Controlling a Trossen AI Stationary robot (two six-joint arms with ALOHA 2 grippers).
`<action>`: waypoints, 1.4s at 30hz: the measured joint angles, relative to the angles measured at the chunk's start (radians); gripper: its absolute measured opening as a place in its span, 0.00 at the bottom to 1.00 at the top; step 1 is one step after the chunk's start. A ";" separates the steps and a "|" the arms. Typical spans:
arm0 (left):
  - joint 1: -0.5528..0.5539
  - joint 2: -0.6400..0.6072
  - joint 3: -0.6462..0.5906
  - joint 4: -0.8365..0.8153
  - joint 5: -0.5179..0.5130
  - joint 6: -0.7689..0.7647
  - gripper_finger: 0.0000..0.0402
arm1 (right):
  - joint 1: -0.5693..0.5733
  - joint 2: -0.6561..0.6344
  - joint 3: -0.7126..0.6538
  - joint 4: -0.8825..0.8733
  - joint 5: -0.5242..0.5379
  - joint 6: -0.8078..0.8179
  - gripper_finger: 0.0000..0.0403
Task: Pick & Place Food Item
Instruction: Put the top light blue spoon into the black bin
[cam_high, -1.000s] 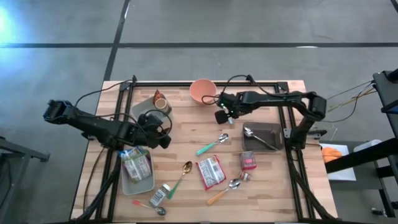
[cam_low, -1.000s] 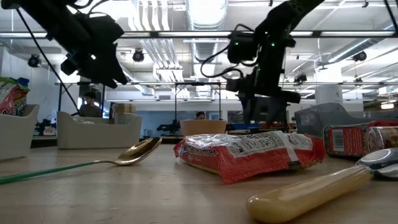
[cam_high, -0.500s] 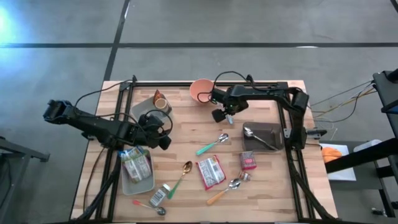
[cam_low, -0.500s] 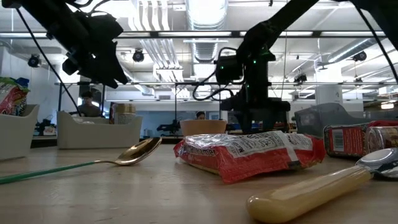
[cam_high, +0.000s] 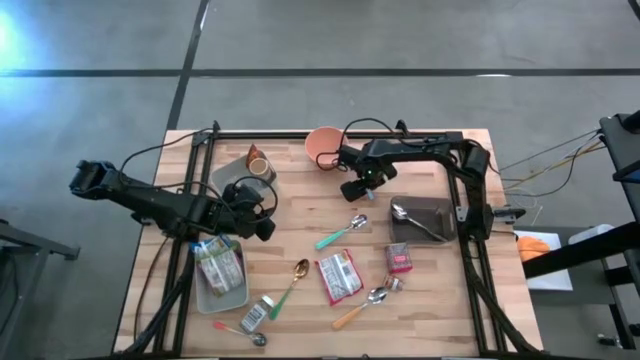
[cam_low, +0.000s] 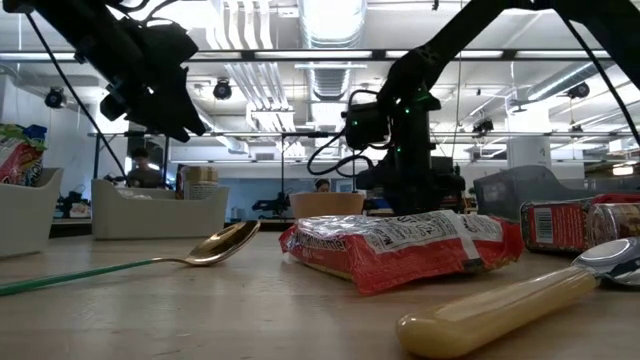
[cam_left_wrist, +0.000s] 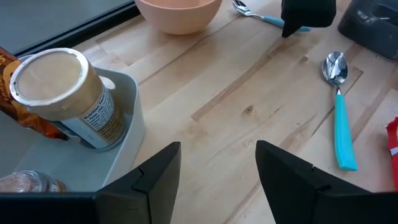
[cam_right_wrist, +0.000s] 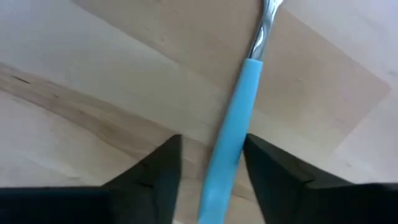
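Observation:
A blue-handled spoon (cam_right_wrist: 233, 130) lies flat on the wooden table beside the pink bowl (cam_high: 326, 146). My right gripper (cam_high: 356, 186) points down over it, open, one finger on either side of the blue handle. A red food packet (cam_high: 339, 276) and a red can (cam_high: 399, 258) lie on the table toward the near edge. My left gripper (cam_left_wrist: 217, 168) hangs open and empty above the table's left half, next to a grey tray (cam_left_wrist: 127, 118) holding a round tin (cam_left_wrist: 62, 93). My right gripper comes from above, its fingers across the spoon's blue handle (cam_right_wrist: 239, 143). One finger (cam_right_wrist: 267, 168) lies close against the handle, while a strip of table shows between the handle and the other finger. I cannot tell whether it touches.
A teal-handled spoon (cam_high: 340, 232) lies mid-table. A dark tray (cam_high: 425, 218) with a spoon sits at the right. A grey bin (cam_high: 222, 280) with a food packet stands near left. More spoons (cam_high: 365, 305) and a small jar (cam_high: 255, 315) lie along the near edge.
My right gripper has sunk toward the table and shifted a little toward the left edge, coming down over the blue-handled spoon by the bowl. The spoon has stayed where it lay.

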 joint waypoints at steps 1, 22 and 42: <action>0.000 0.000 0.000 0.000 0.000 0.000 0.53 | -0.001 -0.001 0.000 0.002 0.000 -0.008 0.35; 0.000 0.000 0.000 0.000 0.000 0.057 0.53 | -0.001 -0.084 -0.004 -0.025 0.053 -0.084 0.09; 0.000 0.000 0.000 -0.001 0.000 0.081 0.53 | 0.202 -0.616 -0.058 -0.472 0.105 -0.003 0.09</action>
